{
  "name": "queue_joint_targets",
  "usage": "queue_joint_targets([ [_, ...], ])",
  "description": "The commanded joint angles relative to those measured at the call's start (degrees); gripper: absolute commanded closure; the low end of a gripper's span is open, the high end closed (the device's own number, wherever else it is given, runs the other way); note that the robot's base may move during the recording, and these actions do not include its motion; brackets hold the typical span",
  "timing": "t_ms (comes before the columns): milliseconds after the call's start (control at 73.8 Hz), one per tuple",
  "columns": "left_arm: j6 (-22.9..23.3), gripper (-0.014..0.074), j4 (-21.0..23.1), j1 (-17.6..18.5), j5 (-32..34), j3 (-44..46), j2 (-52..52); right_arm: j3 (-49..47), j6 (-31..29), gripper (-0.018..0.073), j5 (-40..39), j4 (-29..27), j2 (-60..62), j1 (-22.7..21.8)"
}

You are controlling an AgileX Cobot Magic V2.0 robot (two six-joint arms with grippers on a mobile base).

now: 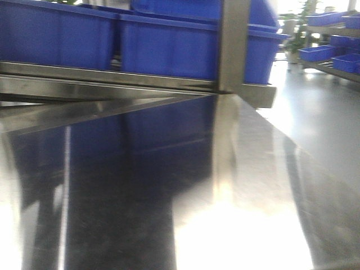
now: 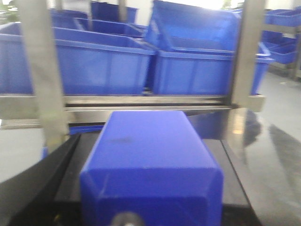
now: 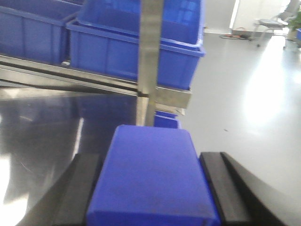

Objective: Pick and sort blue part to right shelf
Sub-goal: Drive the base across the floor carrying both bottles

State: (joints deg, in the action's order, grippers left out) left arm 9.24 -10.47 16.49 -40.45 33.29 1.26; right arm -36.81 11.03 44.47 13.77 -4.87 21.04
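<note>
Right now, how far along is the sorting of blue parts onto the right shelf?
Done: picking. The left gripper grips a blue part, and the right gripper grips a second blue part. In hand: both face the shelf, its blue crates close ahead. Left: placing; neither part rests on the shelf yet.

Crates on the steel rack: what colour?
Blue. The crates show clearest in the left wrist-mounted view.

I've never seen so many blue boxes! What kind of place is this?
Probably a factory or a warehouse. A steel rack holds rows of big blue plastic crates, more crates sit on shelving far off, and the floor is bare and shiny.
</note>
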Motion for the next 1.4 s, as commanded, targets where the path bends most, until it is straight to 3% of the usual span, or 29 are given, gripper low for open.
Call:
queue_joint_targets([
  [0,0.0,0.0302,-0.2,0.3,5.0,1.6,0.9,-1.6,-0.4,0.0309,-4.9,1.6,-1.1,0.1],
  [1382,0.0,0.0302,-0.2,0.3,5.2,1.6,0.9,-1.6,-0.4,0.0309,-5.0,1.6,-1.2,0.1],
])
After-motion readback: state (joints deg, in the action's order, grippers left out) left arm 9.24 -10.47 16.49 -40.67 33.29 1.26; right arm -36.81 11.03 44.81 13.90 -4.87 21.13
